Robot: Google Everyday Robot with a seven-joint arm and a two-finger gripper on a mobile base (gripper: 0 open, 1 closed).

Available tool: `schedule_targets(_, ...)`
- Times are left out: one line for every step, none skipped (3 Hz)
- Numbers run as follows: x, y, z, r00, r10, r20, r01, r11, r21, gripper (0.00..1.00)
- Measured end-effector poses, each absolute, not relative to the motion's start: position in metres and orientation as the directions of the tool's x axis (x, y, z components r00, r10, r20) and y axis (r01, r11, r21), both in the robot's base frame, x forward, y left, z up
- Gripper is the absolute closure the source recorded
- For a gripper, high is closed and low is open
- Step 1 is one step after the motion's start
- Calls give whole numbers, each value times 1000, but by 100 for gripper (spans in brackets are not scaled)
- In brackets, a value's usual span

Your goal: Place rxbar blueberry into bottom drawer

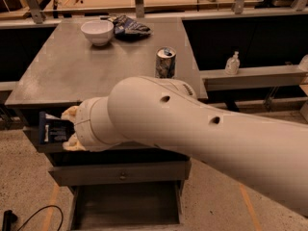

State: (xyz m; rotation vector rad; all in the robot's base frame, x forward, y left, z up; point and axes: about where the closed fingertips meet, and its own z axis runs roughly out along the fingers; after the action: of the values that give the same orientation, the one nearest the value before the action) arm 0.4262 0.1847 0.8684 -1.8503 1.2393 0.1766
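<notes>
At far left we saw the rxbar blueberry (pixel 52 129) gripped between the pale fingers (pixel 70 113) of the gripper (pixel 65 128), just below the surface's (pixel 72 71) front edge; its long axis we could not tell. The open bottom drawer (pixel 125 211) lay at five o'clock from it, well below.

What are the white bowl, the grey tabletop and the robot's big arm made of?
Bowl: glossy white, probably ceramic, perhaps plastic. Tabletop: dull grey with a soft sheen, likely metal. Arm: smooth cream shell, likely moulded plastic. Its end effector, at the tabletop's left front edge, grips the rxbar blueberry, which is in a dark wrapper.
</notes>
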Motion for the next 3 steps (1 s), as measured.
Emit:
schedule_targets(442, 128, 837, 350, -718, -602, -837, 49, -546, 100)
schedule_targets(458, 46, 786, 147, -734, -663, -865, 229, -446, 100)
schedule_targets(466, -8, 737, -10, -730, -684, -893, 314, -322, 100)
